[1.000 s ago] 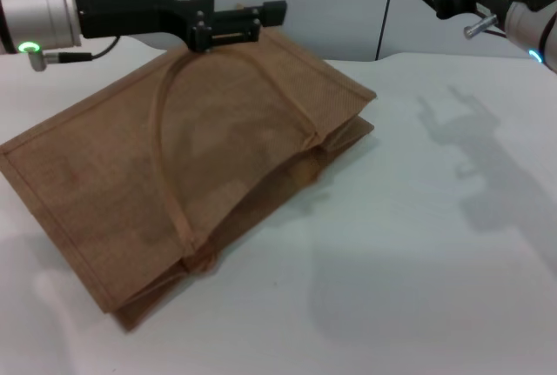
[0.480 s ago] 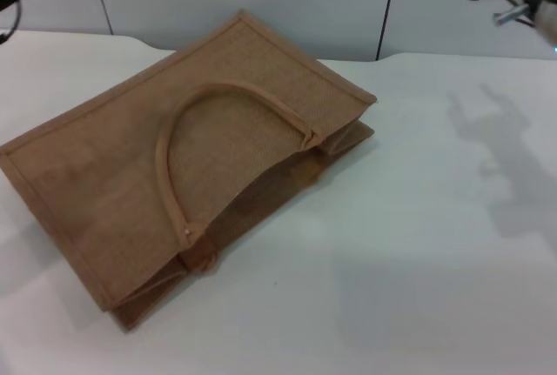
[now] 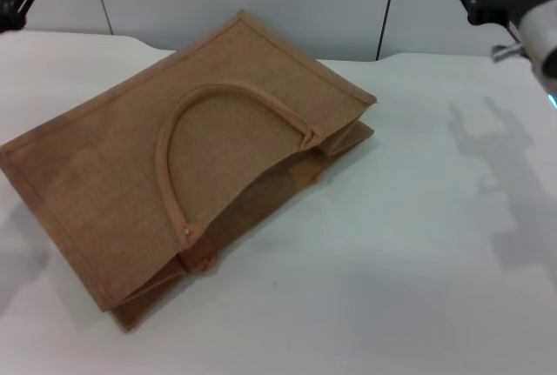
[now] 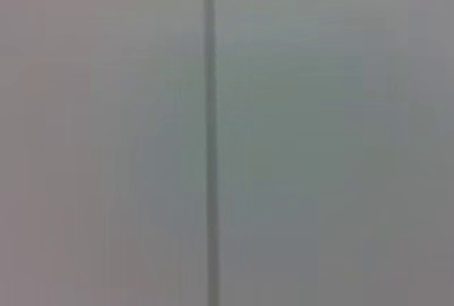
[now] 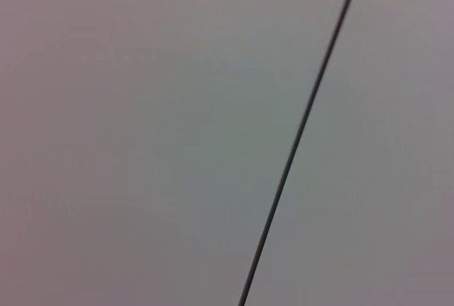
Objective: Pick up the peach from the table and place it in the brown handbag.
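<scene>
Jute brown handbag (image 3: 174, 166) flat on table (image 3: 409, 244) — both grippers' fingers state unclear

1. A pale panelled wall (image 3: 261, 1) closes the scene behind the white worktop (image 3: 418, 262).
2. Thin dark vertical seams (image 3: 387, 10) divide the wall panels; each wrist view shows one seam.
3. Soft overhead light casts grey shadows (image 3: 496, 166) across the worktop.
</scene>
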`<state>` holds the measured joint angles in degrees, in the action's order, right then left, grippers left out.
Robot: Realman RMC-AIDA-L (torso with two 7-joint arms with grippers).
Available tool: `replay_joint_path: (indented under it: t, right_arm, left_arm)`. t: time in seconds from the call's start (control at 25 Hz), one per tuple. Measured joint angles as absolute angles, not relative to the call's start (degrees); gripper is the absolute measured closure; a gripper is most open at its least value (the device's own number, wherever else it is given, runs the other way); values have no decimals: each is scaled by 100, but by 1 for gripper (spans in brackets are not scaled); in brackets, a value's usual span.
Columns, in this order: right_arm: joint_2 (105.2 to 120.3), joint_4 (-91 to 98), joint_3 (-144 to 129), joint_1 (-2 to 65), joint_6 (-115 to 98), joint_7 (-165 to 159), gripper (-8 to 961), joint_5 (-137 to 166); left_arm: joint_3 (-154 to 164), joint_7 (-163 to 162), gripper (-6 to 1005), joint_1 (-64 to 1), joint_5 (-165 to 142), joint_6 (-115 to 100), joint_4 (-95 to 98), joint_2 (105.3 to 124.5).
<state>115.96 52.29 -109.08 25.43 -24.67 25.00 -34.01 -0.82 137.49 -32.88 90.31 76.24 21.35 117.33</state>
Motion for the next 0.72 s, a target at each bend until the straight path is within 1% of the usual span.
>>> replay_joint_path:
  t: [0.04, 0.2, 0.36, 0.56, 0.72]
  right_arm:
    - [11582, 5069, -11050, 2461, -2913, 2086, 403, -3397]
    - [11573, 4634, -11199, 2424, -3567, 1243, 403, -3357]
    - [11560, 3604, -11416, 2465, -4566, 7, 404, -3173]
    - [11589, 2788, -11473, 2549, -4902, -306, 401, -3114]
    - [11597, 2558, -11534, 2572, -4931, -306, 401, -3107]
  left_arm:
    - [-301, 14005, 397, -3248, 9035, 7583, 1906, 11731]
    - [-920, 14739, 399, -3022, 9037, 7428, 1206, 11726]
    - [-1070, 15224, 447, -2915, 9038, 7272, 802, 11711]
    - [-1081, 15561, 503, -2876, 9101, 6953, 365, 11709]
    - [-1084, 16032, 503, -2826, 9117, 6712, 99, 11716]
